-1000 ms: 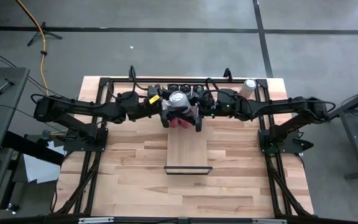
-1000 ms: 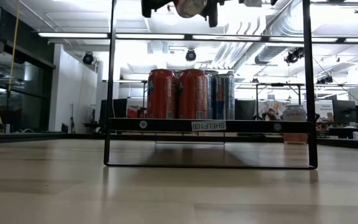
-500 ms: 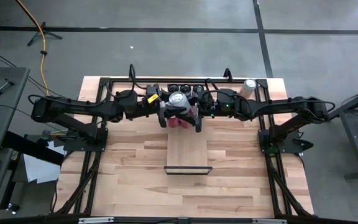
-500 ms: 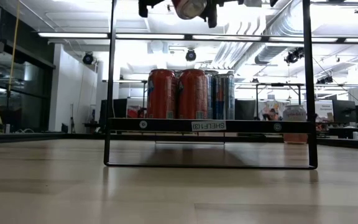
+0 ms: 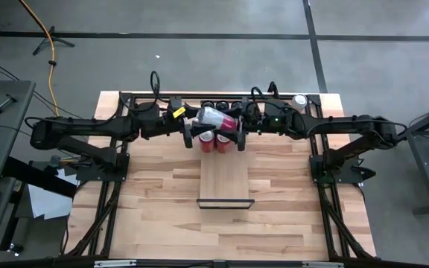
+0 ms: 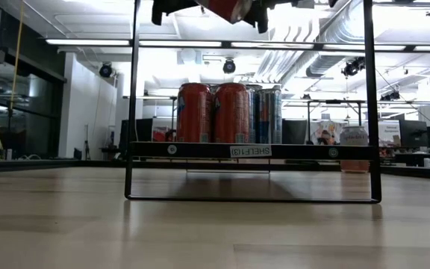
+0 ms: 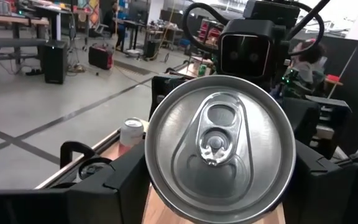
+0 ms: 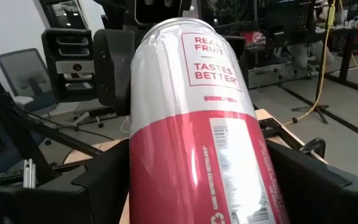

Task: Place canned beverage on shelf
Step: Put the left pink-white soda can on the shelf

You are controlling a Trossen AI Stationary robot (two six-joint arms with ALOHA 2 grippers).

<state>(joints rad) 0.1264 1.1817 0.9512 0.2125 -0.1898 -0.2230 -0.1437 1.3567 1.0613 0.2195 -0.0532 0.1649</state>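
Above the shelf's far end, a tilted red-and-white can lies clasped between both grippers' fingers, left gripper and right gripper.

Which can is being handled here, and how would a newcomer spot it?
Look above the far end of the shelf, where both arms meet. The can hangs there between the left gripper and right gripper. Unlike the upright cans on the shelf, it lies sideways, silver-white and red.

The can held up between the arms is white over pinkish red with a silver top, the two front cans on the pale wood shelf are red, and the shelf's frame is black.
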